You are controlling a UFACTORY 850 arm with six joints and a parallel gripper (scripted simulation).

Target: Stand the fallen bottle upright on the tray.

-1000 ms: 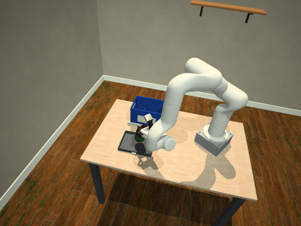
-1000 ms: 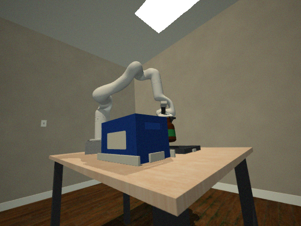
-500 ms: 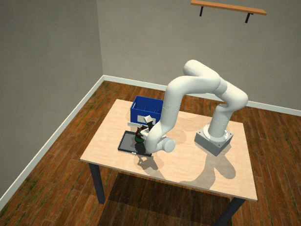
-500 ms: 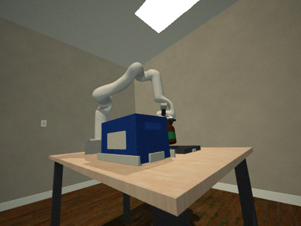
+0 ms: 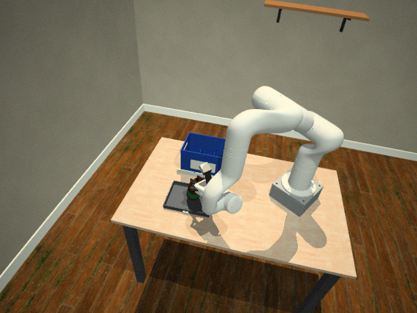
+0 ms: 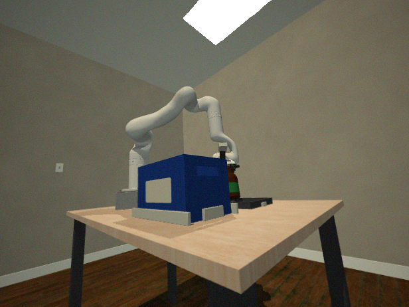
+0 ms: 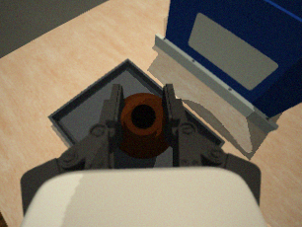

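Bottle: near upright in the gripper, mouth [image 7: 131, 114] up and base down; its long axis runs close to vertical, with the mouth seeming to lean slightly right in the top view.
Place: the bottle [image 5: 193, 194] [image 6: 234, 187] [image 7: 143, 142] is over the right part of the tray [image 5: 176, 194] [image 6: 255, 202] [image 7: 96, 109]; whether its base touches the tray, I cannot tell.
Fingers: the gripper [image 5: 196, 180] [image 6: 235, 165] [image 7: 143, 97] is closed on the bottle's upper part, one finger on either side.
Crate: upright on the table [image 5: 145, 203] [image 6: 282, 226] [image 7: 30, 89], on the far side of the tray; the crate [image 5: 185, 161] [image 6: 206, 194] [image 7: 286, 54] is held by nothing.
Hidden: in the exterior view the crate covers the bottle's left side and part of the tray; from the top, the arm [image 5: 235, 149] [image 6: 215, 123] covers the crate's right end and the tray's right end. The wrist view shows little of the bottle below its shoulder.
Surfaces: the bottle is brown, round-shouldered and narrow-necked, with a green band; the tray dark, flat and low-rimmed; the crate blue and boxy, with dividers and a pale label [image 5: 199, 165] [image 6: 158, 190] [image 7: 232, 49]; the table pale, grained wood.

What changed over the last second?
The bottle came down closer to the tray, lowered by the gripper, which remains shut on it. Crate and tray stayed put.
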